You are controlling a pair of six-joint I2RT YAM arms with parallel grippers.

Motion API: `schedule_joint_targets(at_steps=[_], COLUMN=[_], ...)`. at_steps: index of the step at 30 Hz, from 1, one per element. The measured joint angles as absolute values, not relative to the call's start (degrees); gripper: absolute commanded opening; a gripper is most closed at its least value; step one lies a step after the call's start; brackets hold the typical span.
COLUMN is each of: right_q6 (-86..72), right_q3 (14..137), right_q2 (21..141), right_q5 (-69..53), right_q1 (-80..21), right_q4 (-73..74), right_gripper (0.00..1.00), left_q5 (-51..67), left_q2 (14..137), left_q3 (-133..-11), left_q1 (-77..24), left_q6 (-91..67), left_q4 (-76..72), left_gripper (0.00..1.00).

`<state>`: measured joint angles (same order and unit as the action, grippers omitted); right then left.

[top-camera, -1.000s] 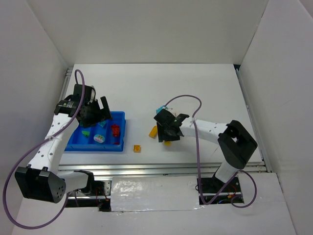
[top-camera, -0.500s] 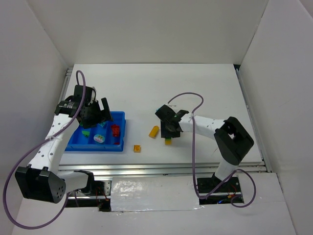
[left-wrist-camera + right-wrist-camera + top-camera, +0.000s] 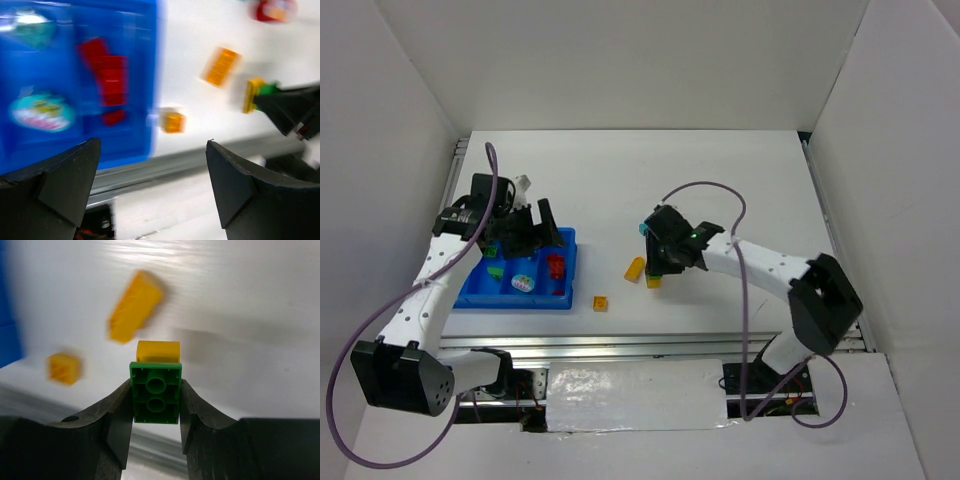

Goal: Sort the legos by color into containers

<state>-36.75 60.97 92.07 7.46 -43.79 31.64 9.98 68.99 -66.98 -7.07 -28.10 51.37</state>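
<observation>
Our right gripper [image 3: 156, 390] grips the green brick [image 3: 156, 402], left gripper [image 3: 152, 146] gapes empty; next we judge a carry to the tray [image 3: 510, 302] at nine o'clock.

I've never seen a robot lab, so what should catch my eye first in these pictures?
The bright blue tray at the left of the table stands out, red bricks lined up in one compartment, the left gripper hanging open above it. Mid-table, the right gripper pinches a green brick with a yellow brick at its far end, while a long orange brick and a small orange brick lie loose nearby.
</observation>
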Motion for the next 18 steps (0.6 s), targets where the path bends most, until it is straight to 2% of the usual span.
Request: schedule_joint_targets(at_steps=[5, 9, 13, 18], right_q6=[-35.2, -36.25, -40.4, -47.2], right_q3=[60.47, 60.49, 59.75, 56.64], right_q2=[76.79, 67.42, 63.66, 62.43], right_q5=[-5.82, -19.99, -31.18, -39.72], right_q1=[-42.22, -39.18, -36.01, -36.01], right_q4=[25.36, 16.01, 4.62, -8.27], right_gripper=[0.0, 0.0, 0.0, 0.0], left_q5=[30.2, 43.64, 52.34, 55.64], left_q2=[66.81, 62.24, 57.49, 54.37], left_q3=[-63.72, -60.86, -60.01, -59.46], left_q1=[-8.32, -12.95, -15.49, -17.98], left_q6=[-25.71, -27.64, -32.84, -40.73], left_q4=[44.16, 34.3, 22.09, 9.17], left_gripper=[0.99, 0.99, 1.0, 0.97])
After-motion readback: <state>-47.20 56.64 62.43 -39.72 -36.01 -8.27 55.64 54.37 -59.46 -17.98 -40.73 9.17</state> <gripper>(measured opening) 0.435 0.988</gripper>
